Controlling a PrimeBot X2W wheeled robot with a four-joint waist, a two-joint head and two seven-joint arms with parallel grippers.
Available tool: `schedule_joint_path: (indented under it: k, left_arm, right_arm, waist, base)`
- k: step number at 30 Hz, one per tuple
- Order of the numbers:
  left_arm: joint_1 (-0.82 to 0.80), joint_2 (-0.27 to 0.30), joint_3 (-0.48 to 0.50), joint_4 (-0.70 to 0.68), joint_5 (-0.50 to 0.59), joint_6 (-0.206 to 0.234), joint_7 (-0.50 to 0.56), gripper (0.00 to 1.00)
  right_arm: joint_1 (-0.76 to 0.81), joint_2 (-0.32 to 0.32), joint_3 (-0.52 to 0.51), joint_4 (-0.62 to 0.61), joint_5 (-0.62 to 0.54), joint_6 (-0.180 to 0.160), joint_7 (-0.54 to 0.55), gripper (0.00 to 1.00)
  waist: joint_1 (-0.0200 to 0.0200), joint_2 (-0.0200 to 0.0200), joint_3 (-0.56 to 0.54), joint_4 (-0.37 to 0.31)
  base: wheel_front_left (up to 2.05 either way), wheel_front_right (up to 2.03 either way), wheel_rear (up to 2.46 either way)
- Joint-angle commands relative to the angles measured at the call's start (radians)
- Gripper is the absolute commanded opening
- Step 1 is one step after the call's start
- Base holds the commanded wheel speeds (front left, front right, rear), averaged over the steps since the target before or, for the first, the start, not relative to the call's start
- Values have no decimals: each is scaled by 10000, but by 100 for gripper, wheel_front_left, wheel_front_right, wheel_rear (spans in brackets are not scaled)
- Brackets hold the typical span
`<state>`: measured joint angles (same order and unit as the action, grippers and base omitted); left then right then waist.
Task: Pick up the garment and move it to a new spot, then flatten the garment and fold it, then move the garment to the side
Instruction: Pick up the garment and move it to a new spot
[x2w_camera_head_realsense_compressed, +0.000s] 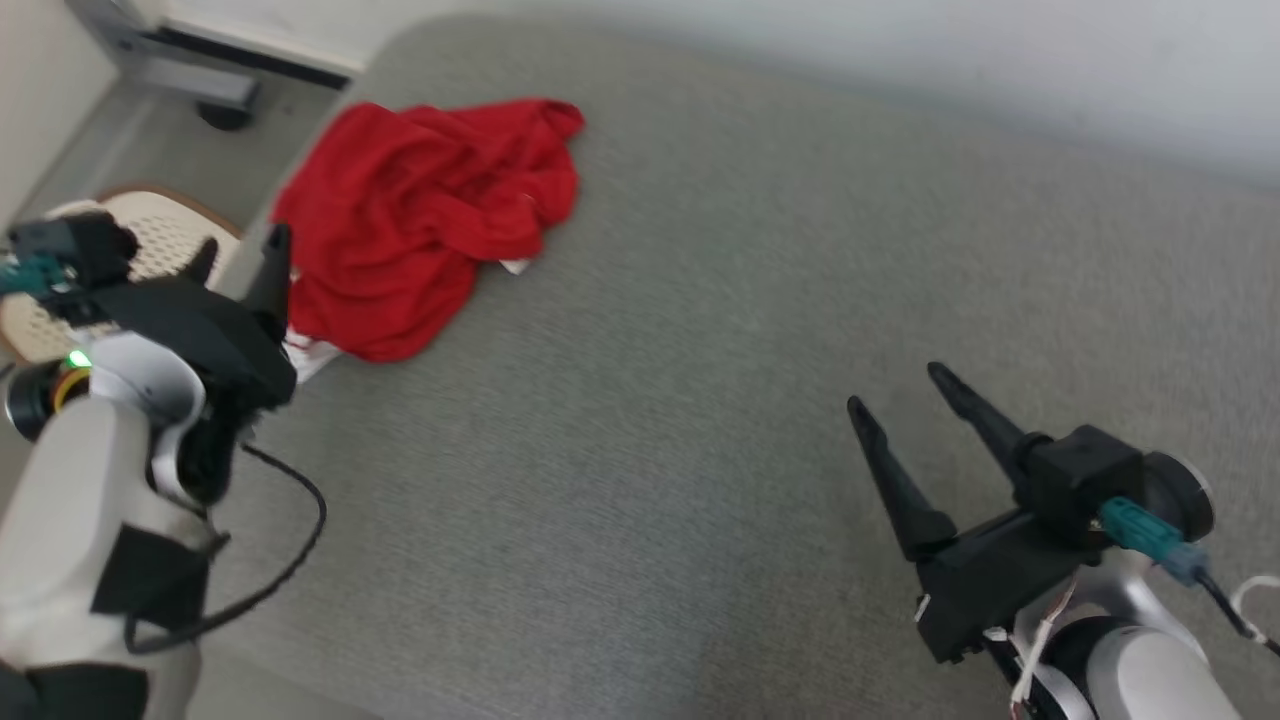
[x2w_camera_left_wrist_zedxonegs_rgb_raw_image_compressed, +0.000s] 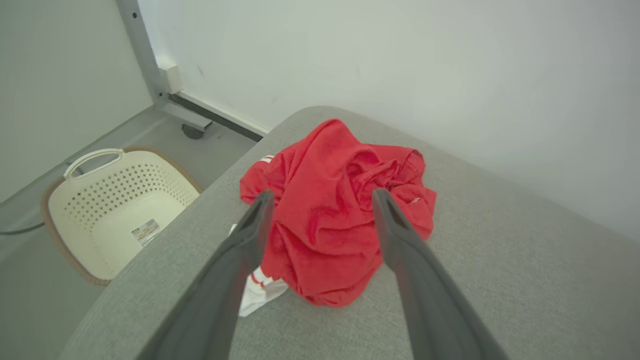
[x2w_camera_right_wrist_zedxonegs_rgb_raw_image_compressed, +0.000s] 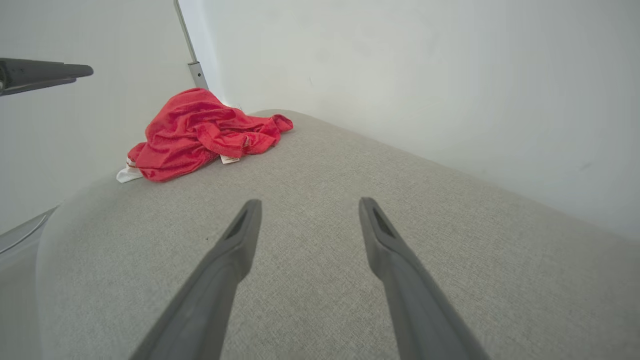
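I'm holding my left gripper (x2w_camera_left_wrist_zedxonegs_rgb_raw_image_compressed: 322, 195) wide open, gripping nothing, with the fingers pointing at the crumpled red garment (x2w_camera_head_realsense_compressed: 420, 220) just ahead. My right gripper (x2w_camera_head_realsense_compressed: 895, 388) is gaping wide too, empty, hanging over the grey cushion (x2w_camera_head_realsense_compressed: 700, 420), well apart from the garment, which is lying at the cushion's far-left corner.

Bright, soft, even light fills all three views, casting only faint shadows and leaving the pale wall (x2w_camera_right_wrist_zedxonegs_rgb_raw_image_compressed: 450, 75) nearly washed out. The head view is slightly blurred throughout, the garment (x2w_camera_head_realsense_compressed: 430, 220) smeared at its edges. The wrist views are sharper but bend lines toward their borders.
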<state>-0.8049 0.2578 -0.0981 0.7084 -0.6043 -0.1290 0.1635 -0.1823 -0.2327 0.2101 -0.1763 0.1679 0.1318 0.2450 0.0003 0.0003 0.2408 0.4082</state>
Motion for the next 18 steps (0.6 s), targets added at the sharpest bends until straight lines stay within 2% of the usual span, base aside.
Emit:
schedule_joint_path:
  k: [1, 4, 9, 17, 18]
  left_arm:
    - [-280, 72, -16, 151, -49, -5, 6, 100]
    - [-755, 298, -82, 815, 126, 36, -194, 100]
    - [-1430, 348, 64, 1940, 192, 580, -469, 100]
    - [-1990, 232, 118, 3472, 99, 987, -473, 100]
    - [-1996, 226, 78, 3639, 101, 969, -380, 80]
  right_arm:
    - [5, -71, -9, -185, -54, -17, 87, 100]
    - [127, -242, -50, -825, -79, -17, 276, 100]
    - [322, -334, -299, -1543, -168, -17, 413, 100]
    - [250, -355, -351, -1606, -125, -17, 388, 100]
    - [237, -332, -324, -1541, -95, -17, 375, 100]
  waist:
    - [-3, -3, 1986, -1519]
    - [-3, -3, 2541, -1748]
    - [-3, -3, 3086, -1946]
    - [-3, -3, 2990, -2081]
    - [-3, -3, 2900, -2094]
  base:
    - [0, 0, 0]
    - [0, 0, 0]
    - [0, 0, 0]
    - [0, 0, 0]
    - [0, 0, 0]
